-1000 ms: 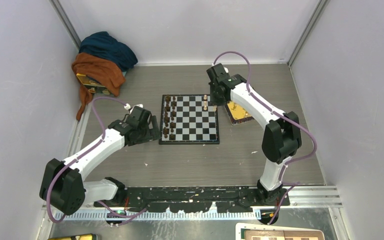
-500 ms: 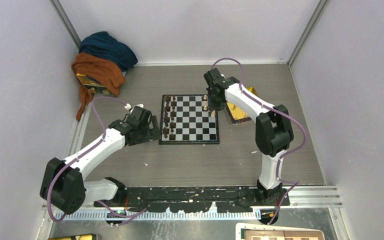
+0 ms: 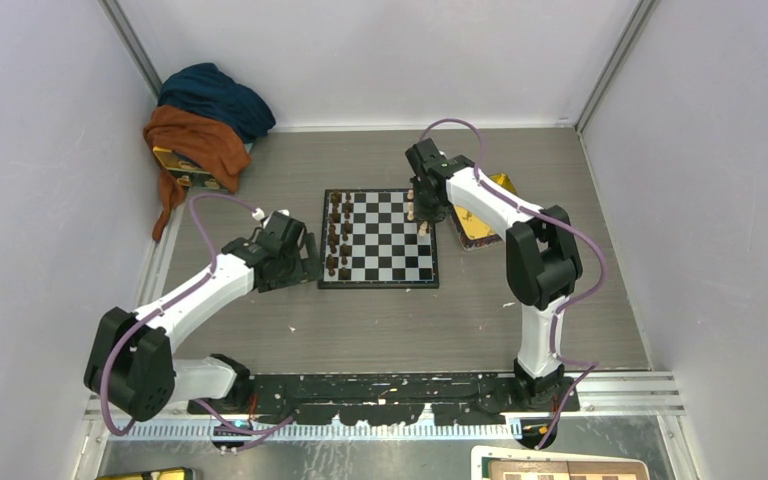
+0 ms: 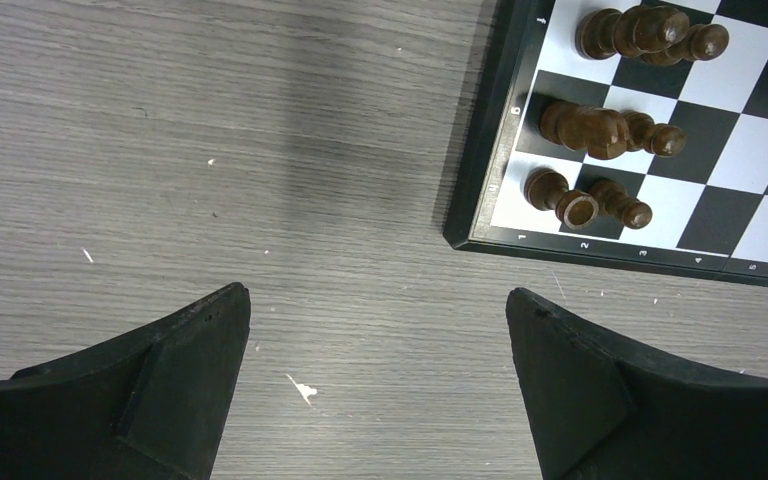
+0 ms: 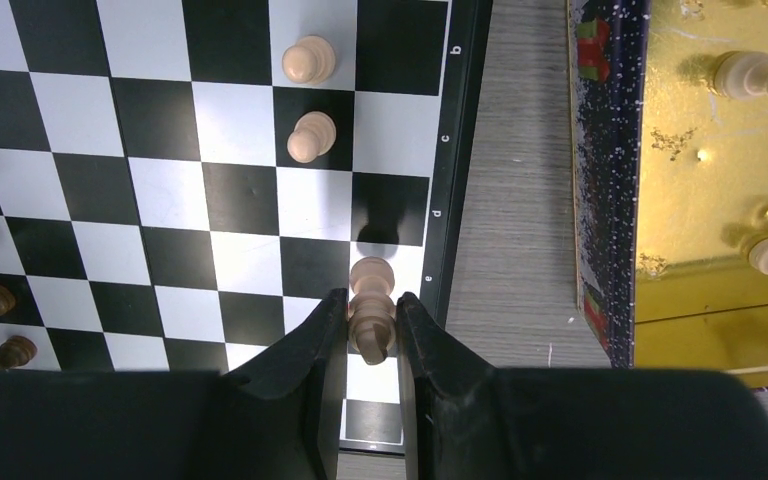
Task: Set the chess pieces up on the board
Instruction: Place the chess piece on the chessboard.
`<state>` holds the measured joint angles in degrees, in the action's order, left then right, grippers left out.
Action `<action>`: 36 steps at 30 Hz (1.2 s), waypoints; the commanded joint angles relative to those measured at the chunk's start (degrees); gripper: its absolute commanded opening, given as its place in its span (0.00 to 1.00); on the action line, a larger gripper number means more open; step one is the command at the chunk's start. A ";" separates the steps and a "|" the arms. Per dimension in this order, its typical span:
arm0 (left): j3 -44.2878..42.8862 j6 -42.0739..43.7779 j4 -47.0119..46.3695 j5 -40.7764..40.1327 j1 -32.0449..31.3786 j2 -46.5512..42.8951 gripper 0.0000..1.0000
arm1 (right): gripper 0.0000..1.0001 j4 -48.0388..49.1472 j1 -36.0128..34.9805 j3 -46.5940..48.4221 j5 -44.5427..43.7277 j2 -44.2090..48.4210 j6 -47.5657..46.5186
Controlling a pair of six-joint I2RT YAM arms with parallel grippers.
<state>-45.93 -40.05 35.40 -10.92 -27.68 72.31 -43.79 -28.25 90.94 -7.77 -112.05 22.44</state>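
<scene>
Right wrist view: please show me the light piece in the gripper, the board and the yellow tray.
light piece (image 5: 371, 312), right wrist view, middle of its body.
board (image 5: 240, 199), right wrist view, a bare black square.
yellow tray (image 5: 695, 200), right wrist view, bare gold floor.

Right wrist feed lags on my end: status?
Right gripper shut on tan piece at board's edge file. Left gripper open, off board. No obstruction seen.
</scene>
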 commanded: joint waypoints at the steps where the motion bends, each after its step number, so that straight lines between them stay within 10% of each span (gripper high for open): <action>1: -1.66 0.58 -1.89 -0.33 0.08 0.33 1.00 | 0.01 1.78 -0.06 0.46 0.55 -0.60 -0.13; 36: -1.13 0.50 -1.57 -0.33 0.08 0.72 1.00 | 0.01 4.55 2.26 2.40 -1.27 -4.16 -1.78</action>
<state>-45.93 -39.86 35.40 -10.92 -27.70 73.10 -40.25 -26.37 91.57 -8.27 -115.11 21.65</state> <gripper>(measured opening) 0.996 0.279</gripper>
